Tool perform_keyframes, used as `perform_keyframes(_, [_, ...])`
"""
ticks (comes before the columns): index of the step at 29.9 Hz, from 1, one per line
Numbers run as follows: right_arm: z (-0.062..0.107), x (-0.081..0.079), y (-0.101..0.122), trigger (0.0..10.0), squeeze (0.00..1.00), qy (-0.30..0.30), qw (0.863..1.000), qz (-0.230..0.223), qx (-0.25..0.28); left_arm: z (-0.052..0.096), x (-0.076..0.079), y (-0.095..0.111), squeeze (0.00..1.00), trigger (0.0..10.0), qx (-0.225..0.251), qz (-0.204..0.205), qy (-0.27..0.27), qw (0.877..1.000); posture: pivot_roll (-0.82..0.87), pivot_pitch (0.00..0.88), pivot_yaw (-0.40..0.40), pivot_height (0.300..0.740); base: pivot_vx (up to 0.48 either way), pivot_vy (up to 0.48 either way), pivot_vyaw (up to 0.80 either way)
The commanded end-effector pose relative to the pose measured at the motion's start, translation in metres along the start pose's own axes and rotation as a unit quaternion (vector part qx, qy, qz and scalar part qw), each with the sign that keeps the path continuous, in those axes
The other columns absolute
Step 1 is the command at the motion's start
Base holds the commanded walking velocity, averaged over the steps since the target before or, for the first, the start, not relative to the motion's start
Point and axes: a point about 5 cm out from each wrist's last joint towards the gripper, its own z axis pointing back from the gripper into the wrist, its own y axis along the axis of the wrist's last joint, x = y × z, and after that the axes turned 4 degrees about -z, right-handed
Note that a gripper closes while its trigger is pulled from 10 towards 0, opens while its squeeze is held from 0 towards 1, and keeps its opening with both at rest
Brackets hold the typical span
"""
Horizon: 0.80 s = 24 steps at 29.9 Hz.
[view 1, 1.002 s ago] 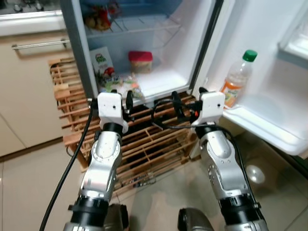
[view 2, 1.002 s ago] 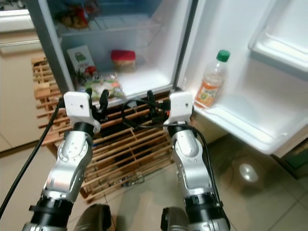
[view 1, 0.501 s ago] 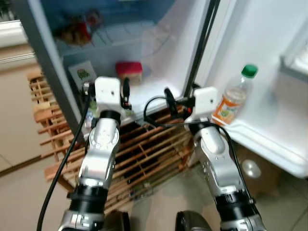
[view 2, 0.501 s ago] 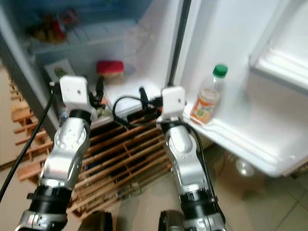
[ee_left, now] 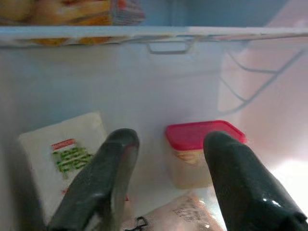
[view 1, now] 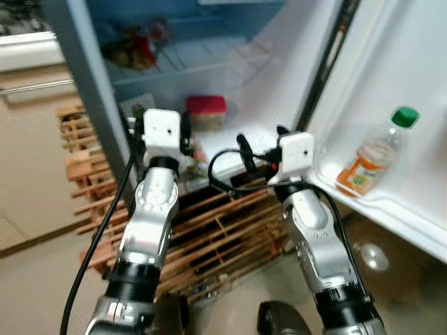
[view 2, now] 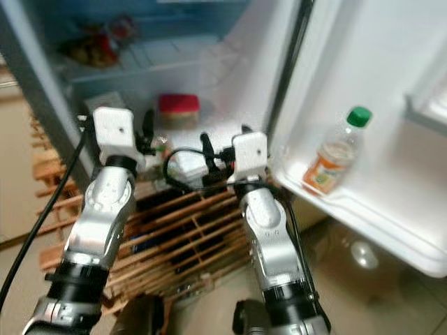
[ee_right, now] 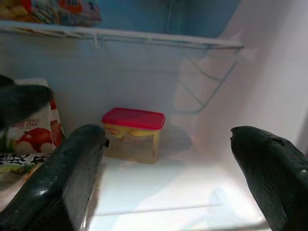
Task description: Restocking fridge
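The fridge stands open before me. On its bottom shelf sits a red-lidded container (view 1: pixel 207 112), with a white carton with a green label (ee_left: pixel 65 154) and bagged food beside it. An orange drink bottle (view 1: pixel 374 157) with a green cap stands in the door shelf (view 1: pixel 391 209). My left gripper (view 1: pixel 161 124) is held up at the front of the bottom compartment, open and empty, pointing at the container (ee_left: pixel 202 149). My right gripper (view 1: pixel 262 139) hovers beside it, also open and empty, with the container (ee_right: pixel 133 132) ahead between its fingers.
A slatted wooden rack (view 1: pixel 209 230) lies under the fridge, below both arms. A beige cabinet (view 1: pixel 35 139) with a bar handle is to the left. A wire shelf (view 1: pixel 188 63) above carries a bag of food. The open door hangs on the right over tiled floor.
The camera has swung, so the whole scene shifted. Both arms have moved forward from over the wooden rack to the mouth of the bottom compartment. Both grippers stayed open.
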Motion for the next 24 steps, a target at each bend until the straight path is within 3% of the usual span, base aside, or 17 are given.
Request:
perform_keyframes(1, [0.003,0.006,0.003,10.0,0.00,-0.005,1.000,0.004,0.005,-0.012,0.009,-0.006,1.00,10.0,-0.022,-0.002,-0.029,0.999,-0.08,0.000,-0.035,0.652,0.000,0.000,0.00])
perform_keyframes(4, [0.008,0.004,0.005,10.0,0.00,0.019,1.000,0.011,0.004,-0.030,0.009,-0.015,1.00,10.0,-0.045,-0.009,-0.032,0.998,-0.09,0.000,-0.033,0.652,0.000,0.000,0.00])
perform_keyframes(10, [0.020,0.008,0.003,10.0,0.00,0.021,1.000,0.017,-0.013,-0.046,0.005,-0.016,1.00,10.0,-0.068,-0.003,-0.016,0.998,-0.15,0.000,-0.044,0.652,0.000,0.000,0.00])
perform_keyframes(21, [0.028,0.015,0.004,10.0,0.00,0.018,0.999,0.011,-0.040,-0.060,-0.013,-0.012,1.00,10.0,-0.063,0.009,0.044,0.997,-0.18,0.040,-0.079,0.652,0.000,0.000,0.00])
perform_keyframes(22, [0.030,0.015,0.005,10.0,0.00,0.020,0.999,0.012,-0.042,-0.061,-0.011,-0.008,0.18,10.0,-0.050,0.014,0.045,0.998,-0.18,0.053,-0.082,0.652,0.000,0.000,0.00])
perform_keyframes(23, [0.032,0.015,0.005,10.0,0.00,0.020,0.999,0.013,-0.044,-0.061,-0.009,-0.004,0.00,10.0,-0.038,0.018,0.045,0.998,-0.18,0.059,-0.085,0.652,0.000,0.000,0.00])
perform_keyframes(24, [0.033,0.016,0.005,10.0,0.00,0.020,0.999,0.013,-0.046,-0.061,-0.007,-0.002,0.00,10.0,-0.031,0.022,0.044,0.998,-0.18,0.059,-0.085,0.652,0.000,0.000,0.00])
